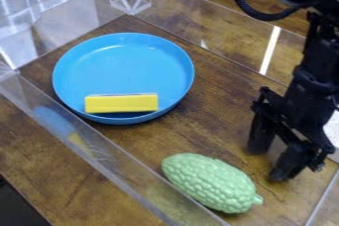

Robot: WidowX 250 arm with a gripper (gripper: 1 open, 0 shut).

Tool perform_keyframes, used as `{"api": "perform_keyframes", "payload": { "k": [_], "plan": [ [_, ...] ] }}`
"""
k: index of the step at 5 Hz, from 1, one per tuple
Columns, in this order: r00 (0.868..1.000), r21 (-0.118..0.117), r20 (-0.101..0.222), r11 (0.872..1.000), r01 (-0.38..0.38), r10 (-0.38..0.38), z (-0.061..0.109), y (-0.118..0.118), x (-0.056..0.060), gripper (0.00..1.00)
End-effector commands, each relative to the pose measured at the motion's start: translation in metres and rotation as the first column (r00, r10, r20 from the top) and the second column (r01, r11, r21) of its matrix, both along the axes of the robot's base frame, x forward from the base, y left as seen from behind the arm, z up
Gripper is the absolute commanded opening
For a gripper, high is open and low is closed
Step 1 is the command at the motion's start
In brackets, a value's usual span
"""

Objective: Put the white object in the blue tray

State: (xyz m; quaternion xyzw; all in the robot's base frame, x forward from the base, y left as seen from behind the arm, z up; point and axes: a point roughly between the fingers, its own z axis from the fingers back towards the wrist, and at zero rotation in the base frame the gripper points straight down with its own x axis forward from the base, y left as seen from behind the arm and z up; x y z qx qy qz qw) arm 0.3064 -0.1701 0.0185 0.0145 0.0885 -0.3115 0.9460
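Dish (123, 76) at ten o'clock — uniform bright blue, unpatterned. Bar (121, 103) at nine o'clock: solid yellow face, top edge thin, greyish. Gourd (212, 182) at six o'clock — light green, bumpy texture pattern throughout. Surface (159, 147): brown, darker wood-grain streaking. Tool (286, 143), four o'clock: black. Sliver of white at three o'clock.

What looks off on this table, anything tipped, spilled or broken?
Nothing spilled or broken shows. The only slightly odd thing is the yellow bar: it sits at the near edge of the blue tray, not in its middle. The green bumpy gourd lies on its side, looking undamaged.
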Motion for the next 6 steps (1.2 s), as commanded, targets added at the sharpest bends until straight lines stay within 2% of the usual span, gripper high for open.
{"api": "perform_keyframes", "payload": {
  "k": [1,3,6],
  "plan": [
    [1.000,-0.001,0.005,1.000,0.015,-0.015,0.002,0.004,0.003,0.00],
    [0.999,0.021,0.024,0.999,0.025,-0.025,0.024,0.010,-0.004,0.00],
    [0.997,0.068,0.077,0.997,0.024,-0.030,0.073,0.022,-0.014,0.00]
  ]
}}
